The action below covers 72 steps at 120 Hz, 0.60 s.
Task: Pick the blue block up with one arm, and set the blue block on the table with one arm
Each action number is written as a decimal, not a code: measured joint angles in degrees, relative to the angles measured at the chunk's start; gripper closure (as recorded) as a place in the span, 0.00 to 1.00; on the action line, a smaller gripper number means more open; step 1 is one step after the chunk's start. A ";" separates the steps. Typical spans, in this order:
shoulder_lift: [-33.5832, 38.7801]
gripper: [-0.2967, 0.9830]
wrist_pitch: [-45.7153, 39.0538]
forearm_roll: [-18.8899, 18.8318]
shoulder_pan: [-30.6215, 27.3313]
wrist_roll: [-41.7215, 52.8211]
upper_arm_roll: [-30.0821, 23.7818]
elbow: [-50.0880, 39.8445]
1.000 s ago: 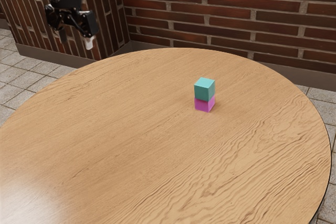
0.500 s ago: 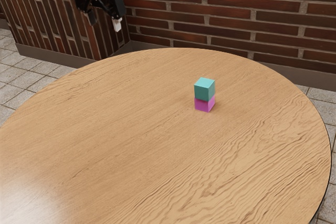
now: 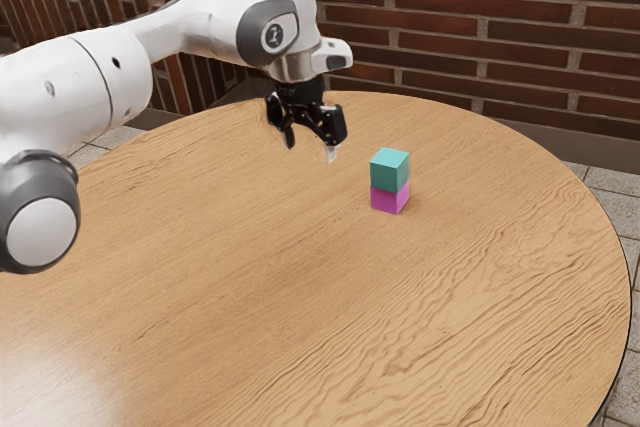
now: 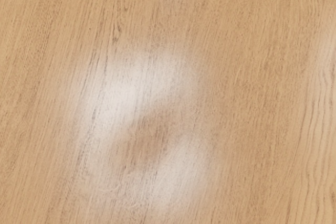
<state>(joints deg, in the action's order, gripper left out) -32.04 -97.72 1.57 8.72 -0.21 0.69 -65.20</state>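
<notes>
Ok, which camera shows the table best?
The exterior view: it takes in much of the round table, with the blue block stacked on the pink block. The wrist view gives a patch of its wood grain, with pale glare.

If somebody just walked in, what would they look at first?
Probably the big white robot arm, coming in from the exterior view's left, with its black end effector open above the round wooden table. Next, I'd guess, the bright teal cube stacked on a magenta cube, to the exterior view's right of the end effector.
</notes>
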 joint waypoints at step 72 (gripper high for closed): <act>-13.71 0.23 -17.59 3.88 5.03 0.02 2.57 7.36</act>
<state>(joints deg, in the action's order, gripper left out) -45.75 -115.31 5.45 13.75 -0.18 3.26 -57.84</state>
